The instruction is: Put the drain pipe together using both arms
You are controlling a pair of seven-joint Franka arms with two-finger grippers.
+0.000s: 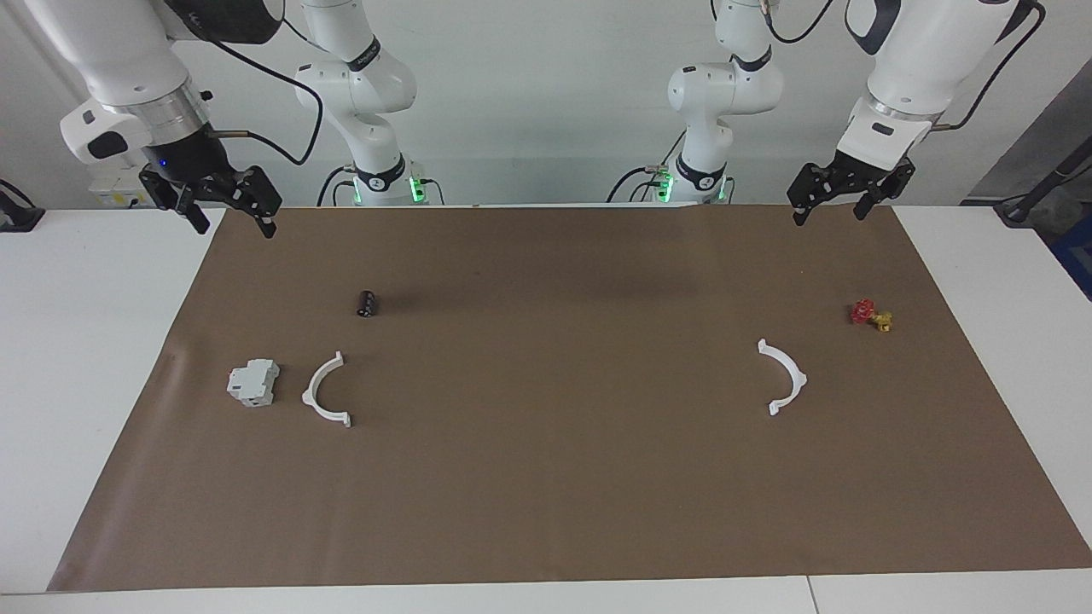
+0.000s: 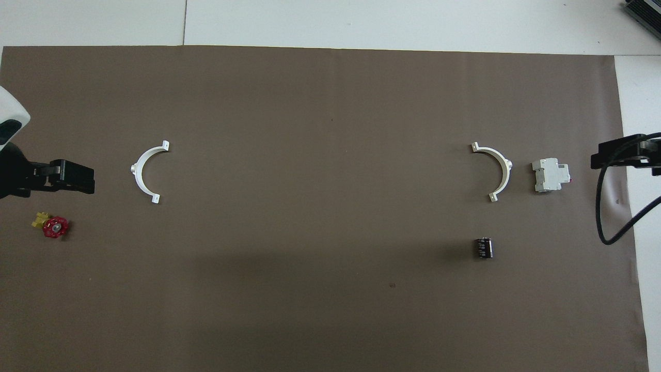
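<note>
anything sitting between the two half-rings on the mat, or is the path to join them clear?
Nothing visible lies between the half-ring at the right arm's end and the half-ring at the left arm's end. The grey block sits beside the first, on its outer side.

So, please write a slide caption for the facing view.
Two white half-rings lie apart on the brown mat; both grippers raised, empty.
</note>
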